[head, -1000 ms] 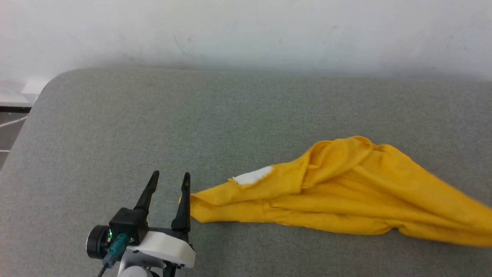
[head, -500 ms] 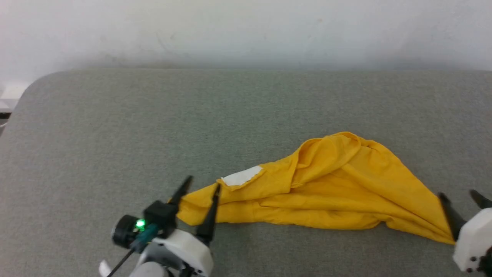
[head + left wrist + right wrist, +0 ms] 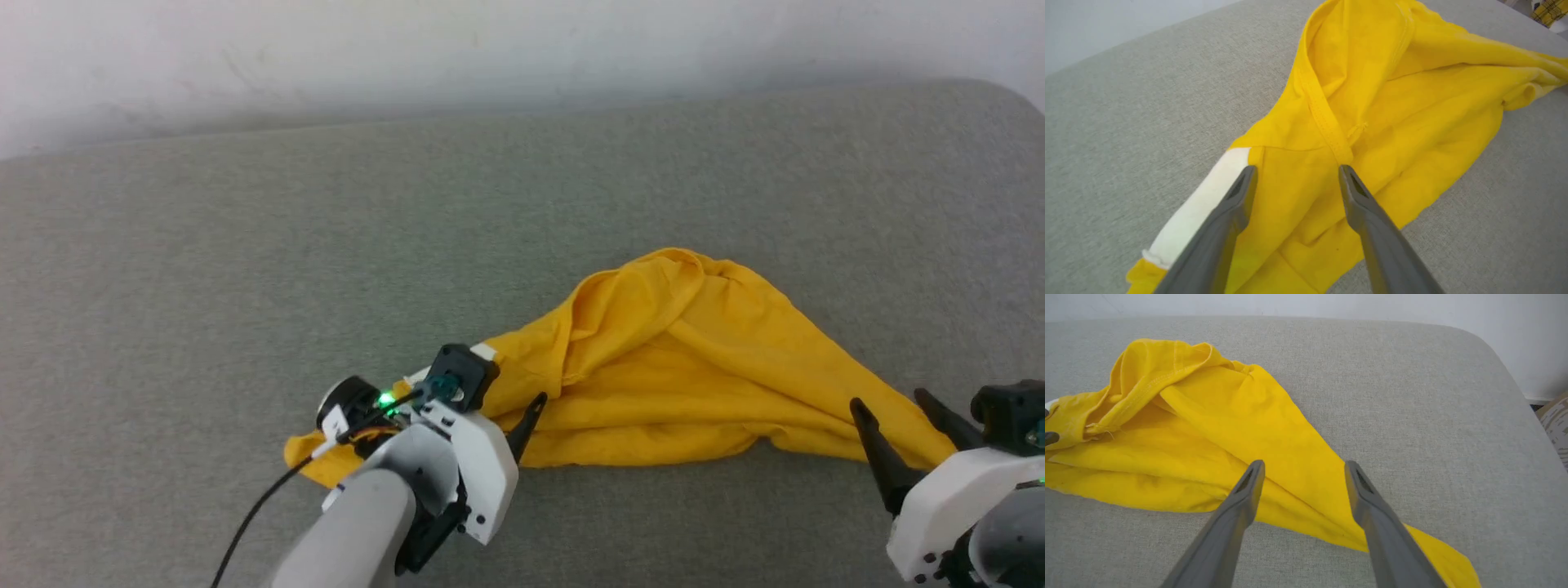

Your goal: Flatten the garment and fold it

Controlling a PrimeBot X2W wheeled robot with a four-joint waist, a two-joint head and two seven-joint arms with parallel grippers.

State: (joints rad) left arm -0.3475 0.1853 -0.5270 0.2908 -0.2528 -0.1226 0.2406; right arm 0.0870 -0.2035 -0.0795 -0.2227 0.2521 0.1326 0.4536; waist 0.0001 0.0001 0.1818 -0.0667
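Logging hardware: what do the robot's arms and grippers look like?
Left gripper and right gripper: two long, tapered dark-grey fingers on a white shell with a black block. The left shows a green light, teal connector, thin black cable and pale grey forearm.

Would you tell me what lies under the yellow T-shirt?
The T-shirt lies bunched on the grey surface, which shows all round it. Whatever its folds cover is hidden.
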